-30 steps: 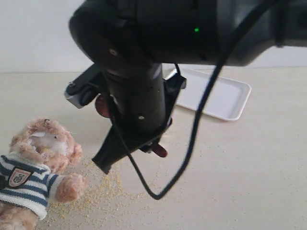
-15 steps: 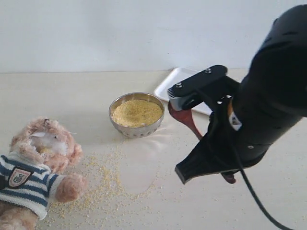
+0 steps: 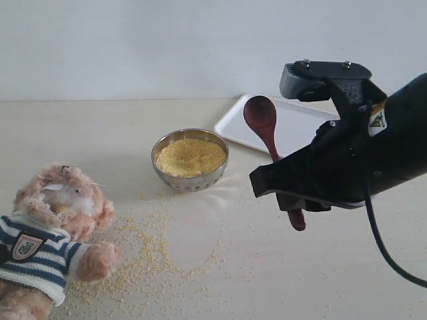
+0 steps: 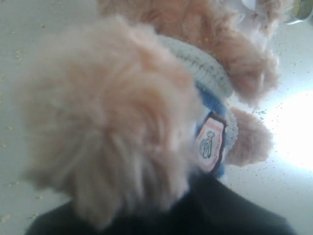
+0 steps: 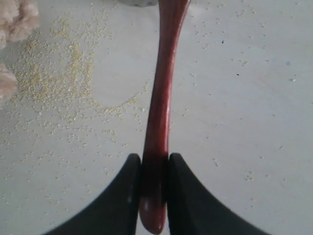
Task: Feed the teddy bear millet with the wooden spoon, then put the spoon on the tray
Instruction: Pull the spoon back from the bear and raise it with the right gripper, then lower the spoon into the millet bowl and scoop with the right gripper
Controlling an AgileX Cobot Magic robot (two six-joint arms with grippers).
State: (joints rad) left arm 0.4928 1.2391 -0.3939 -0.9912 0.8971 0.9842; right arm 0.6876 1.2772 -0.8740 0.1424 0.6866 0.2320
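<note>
The teddy bear (image 3: 57, 227) lies at the front left in its striped sweater, with millet grains on its muzzle. Its fur (image 4: 107, 112) fills the left wrist view, blurred, against the dark base of my left gripper, whose jaws are hidden. My right gripper (image 3: 288, 197) (image 5: 154, 161) is shut on the handle of the wooden spoon (image 3: 261, 117) (image 5: 164, 88) near its end. The spoon's oval bowl points up and back, in front of the white tray's (image 3: 298, 128) left part. More millet (image 3: 190, 157) is heaped in the steel bowl (image 3: 190, 179).
Loose millet (image 3: 143, 257) (image 5: 73, 73) is scattered over the tabletop between the bear and the steel bowl. A bear paw (image 5: 17, 17) shows at the edge of the right wrist view. The right arm's black body (image 3: 360, 160) hangs over the table's right side.
The right arm has swung from the middle of the table to the right with the spoon, uncovering the steel bowl. The spoon's bowl now stands higher, by the tray. The bear has not moved.
</note>
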